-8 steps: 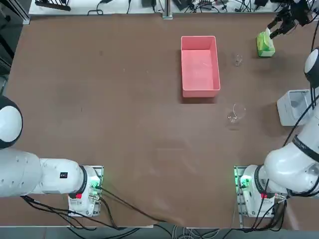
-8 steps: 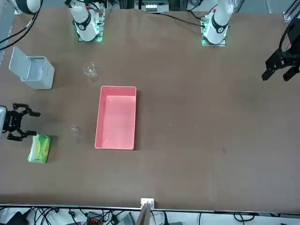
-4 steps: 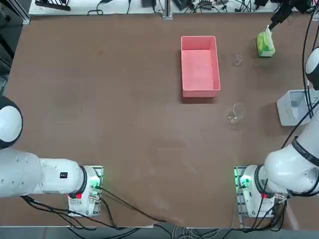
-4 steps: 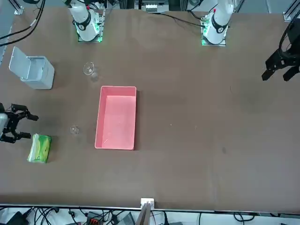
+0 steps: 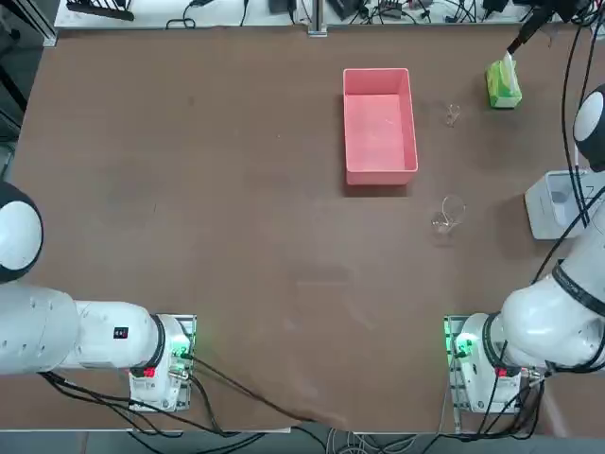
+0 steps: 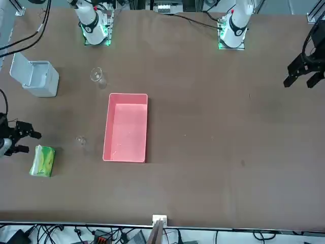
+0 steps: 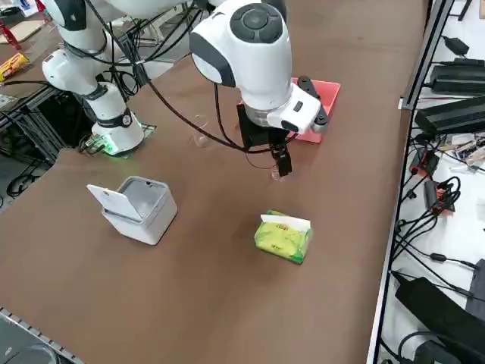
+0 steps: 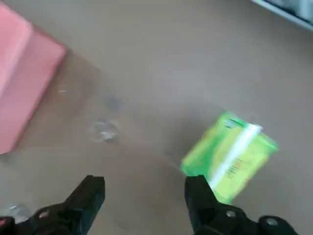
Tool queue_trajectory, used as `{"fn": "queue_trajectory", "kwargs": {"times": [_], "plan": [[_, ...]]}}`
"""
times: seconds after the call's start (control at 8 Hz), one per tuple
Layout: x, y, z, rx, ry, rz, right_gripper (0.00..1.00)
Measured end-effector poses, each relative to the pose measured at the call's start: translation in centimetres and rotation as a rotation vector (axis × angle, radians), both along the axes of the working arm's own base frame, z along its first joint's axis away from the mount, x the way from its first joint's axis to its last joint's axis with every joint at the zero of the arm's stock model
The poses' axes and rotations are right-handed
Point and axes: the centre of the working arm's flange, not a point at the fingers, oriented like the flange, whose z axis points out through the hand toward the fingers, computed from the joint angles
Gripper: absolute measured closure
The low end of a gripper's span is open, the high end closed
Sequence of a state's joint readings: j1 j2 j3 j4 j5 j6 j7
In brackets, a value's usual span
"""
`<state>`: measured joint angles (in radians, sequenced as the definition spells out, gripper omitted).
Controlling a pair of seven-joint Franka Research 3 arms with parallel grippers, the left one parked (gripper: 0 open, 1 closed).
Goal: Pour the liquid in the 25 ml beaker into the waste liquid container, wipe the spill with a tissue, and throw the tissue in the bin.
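The tiny 25 ml beaker [image 5: 453, 114] stands right of the pink waste tray [image 5: 379, 123], also seen as a faint glass ring [image 8: 102, 131] in the wrist view. A green tissue pack [image 5: 504, 85] lies near the far right corner, with a white tissue [image 7: 286, 221] poking from its top. My right gripper [image 5: 529, 28] hovers open above the table just past the pack [image 8: 230, 156], between it and the small beaker [image 6: 79, 140]. Nothing is between its fingers [image 8: 200, 196]. The grey-white bin [image 5: 558, 203] sits at the right edge with its lid up.
A larger clear beaker [image 5: 448, 215] stands nearer the robot, between the tray and the bin. Cables and equipment crowd the floor past the far table edge [image 7: 447, 114]. The right arm's wrist [image 7: 258, 53] hangs near the tissue pack.
My right gripper has drifted from right beside the tissue pack toward the far right corner of the table, staying open. The pack, beakers, tray and bin have not moved.
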<state>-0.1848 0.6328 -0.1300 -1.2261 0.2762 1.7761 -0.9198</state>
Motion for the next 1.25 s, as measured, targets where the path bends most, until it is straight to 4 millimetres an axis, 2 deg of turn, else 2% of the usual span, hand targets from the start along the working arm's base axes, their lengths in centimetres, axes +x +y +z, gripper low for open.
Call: {"fn": "queue_trajectory", "kwargs": {"times": [0.25, 0.5, 0.75, 1.25], "plan": [[0.8, -0.9, -1.1, -0.093, -0.038, -0.084, 0.00], [1.3, -2.1, -4.5, -0.121, -0.032, -0.180, 0.00], [1.8, -2.8, -7.1, -0.135, -0.045, -0.258, 0.00], [1.9, -4.7, -12.7, -0.159, -0.042, -0.306, 0.01]]}}
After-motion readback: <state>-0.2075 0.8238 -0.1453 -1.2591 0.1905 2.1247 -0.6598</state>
